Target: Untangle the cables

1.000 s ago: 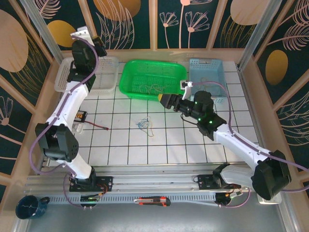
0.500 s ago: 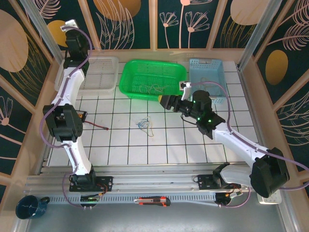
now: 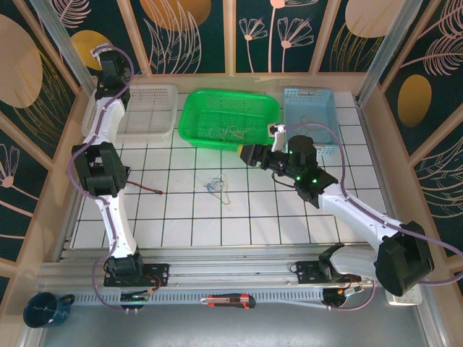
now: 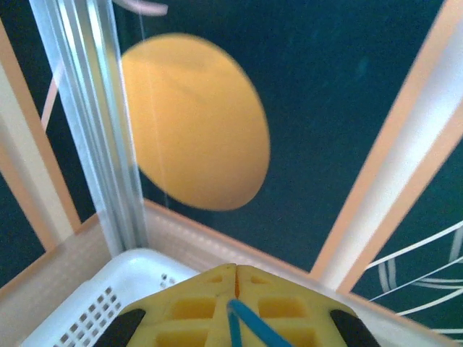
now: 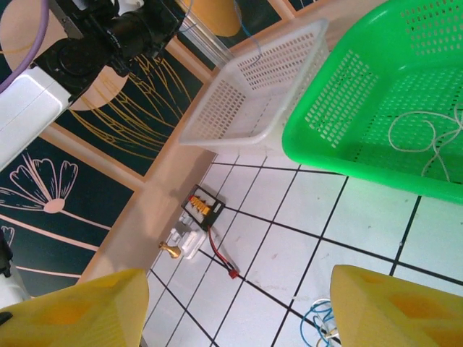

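Observation:
My left gripper (image 4: 236,269) is raised at the back-left corner (image 3: 107,63), above the white basket (image 4: 101,303). Its yellow fingers are shut on a thin blue cable (image 4: 249,322). A small tangle of blue and pale cables (image 3: 217,186) lies on the tiled floor in the middle; its blue loops (image 5: 318,325) show by my right finger. A tan-yellow cable (image 3: 231,132) lies curled in the green basket (image 3: 194,108), also visible from the right wrist (image 5: 427,141). My right gripper (image 3: 246,154) hovers open over the tiles in front of that basket (image 5: 239,282), holding nothing.
A pale blue basket (image 3: 322,97) stands at the back right. A black connector (image 3: 121,173) with a dark red-tipped lead (image 3: 148,190) lies at the left wall. A box cutter (image 3: 228,300) and a mug (image 3: 45,309) sit past the near rail.
My left arm has swung down and back toward the left rear corner, still shut on the blue cable. The right arm has hardly moved.

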